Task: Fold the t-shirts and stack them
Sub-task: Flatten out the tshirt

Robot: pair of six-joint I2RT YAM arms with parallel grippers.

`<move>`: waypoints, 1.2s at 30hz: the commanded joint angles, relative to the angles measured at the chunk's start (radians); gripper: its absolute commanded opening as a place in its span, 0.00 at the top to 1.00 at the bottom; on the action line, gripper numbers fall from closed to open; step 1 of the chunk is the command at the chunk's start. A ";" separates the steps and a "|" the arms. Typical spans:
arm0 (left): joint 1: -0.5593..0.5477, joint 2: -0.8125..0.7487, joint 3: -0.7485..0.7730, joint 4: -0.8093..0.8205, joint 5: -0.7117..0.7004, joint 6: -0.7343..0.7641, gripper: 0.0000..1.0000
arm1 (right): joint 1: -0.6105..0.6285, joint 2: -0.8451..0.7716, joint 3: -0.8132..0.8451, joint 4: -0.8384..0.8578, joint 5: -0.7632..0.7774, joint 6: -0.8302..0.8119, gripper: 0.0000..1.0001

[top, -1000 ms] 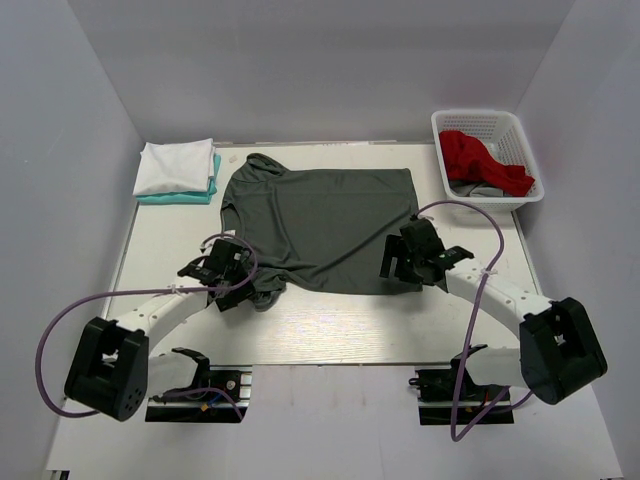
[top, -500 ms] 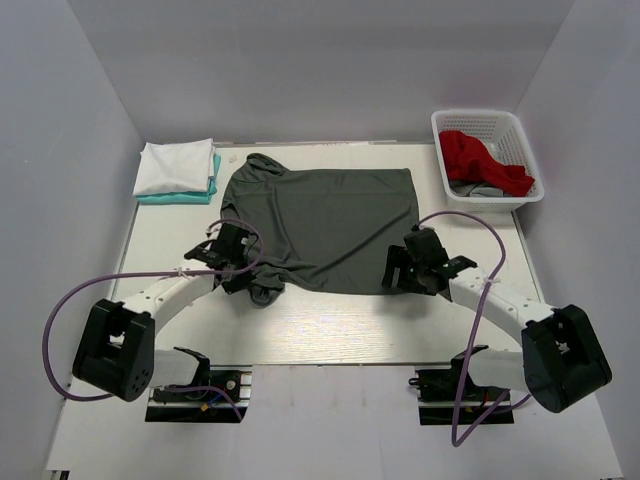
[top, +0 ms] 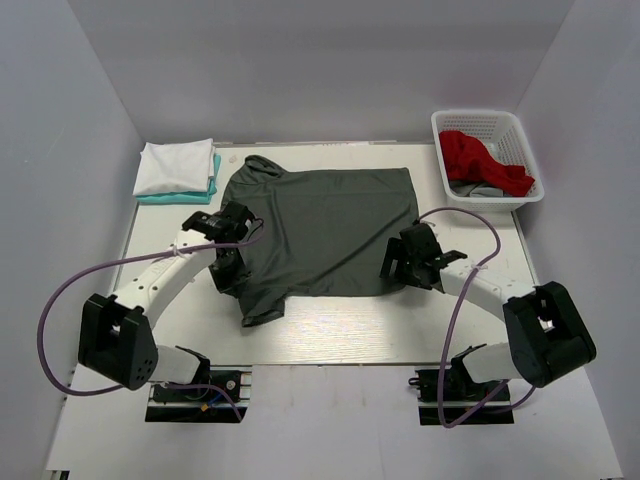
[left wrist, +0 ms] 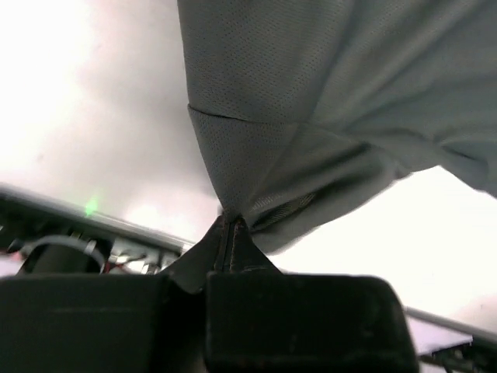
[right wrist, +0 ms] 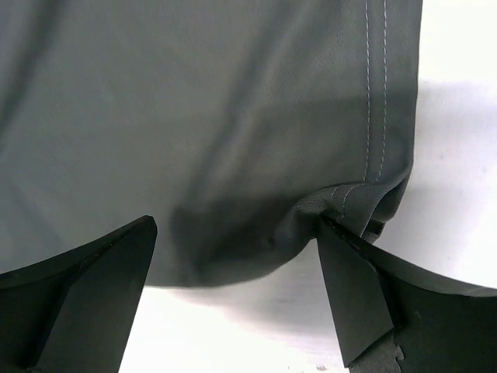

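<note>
A dark grey t-shirt (top: 325, 225) lies spread flat mid-table. My left gripper (top: 228, 272) stands at the shirt's near-left side, shut on a pinch of its cloth. In the left wrist view the closed tips (left wrist: 231, 224) hold a raised fold of grey fabric (left wrist: 311, 116). My right gripper (top: 400, 265) is open at the shirt's near-right hem corner. In the right wrist view its gripper (right wrist: 233, 260) straddles the hem (right wrist: 233, 116), and the right finger (right wrist: 353, 287) touches the bunched corner. A folded white t-shirt (top: 177, 164) rests on a teal one (top: 200, 196) at the far left. A red t-shirt (top: 485, 160) lies in the basket.
The white lattice basket (top: 441, 128) stands at the far right corner, with some grey cloth (top: 482, 189) under the red shirt. White walls close in the table on three sides. Both arms' cables loop out over the near table edge.
My left gripper has shut on the grey shirt's near-left cloth and risen, pulling it up. The bunched sleeve has stretched out. The right gripper has stayed open and barely shifted.
</note>
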 commanded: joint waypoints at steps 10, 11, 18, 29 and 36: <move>0.002 -0.002 -0.007 -0.227 -0.016 0.021 1.00 | -0.068 0.069 -0.051 -0.033 -0.004 0.046 0.10; 0.003 -0.002 -0.007 -0.227 -0.046 -0.003 1.00 | -0.066 0.068 -0.052 -0.030 -0.007 0.047 0.10; -0.002 0.010 0.102 -0.041 -0.337 -0.152 1.00 | -0.085 0.063 -0.040 0.007 -0.007 0.029 0.10; -0.024 -0.341 -0.200 0.809 0.684 0.309 1.00 | -0.086 0.066 0.017 -0.014 0.053 0.001 0.10; -0.010 -0.349 -0.001 0.427 0.118 0.217 1.00 | -0.097 0.094 0.027 -0.027 0.048 -0.002 0.10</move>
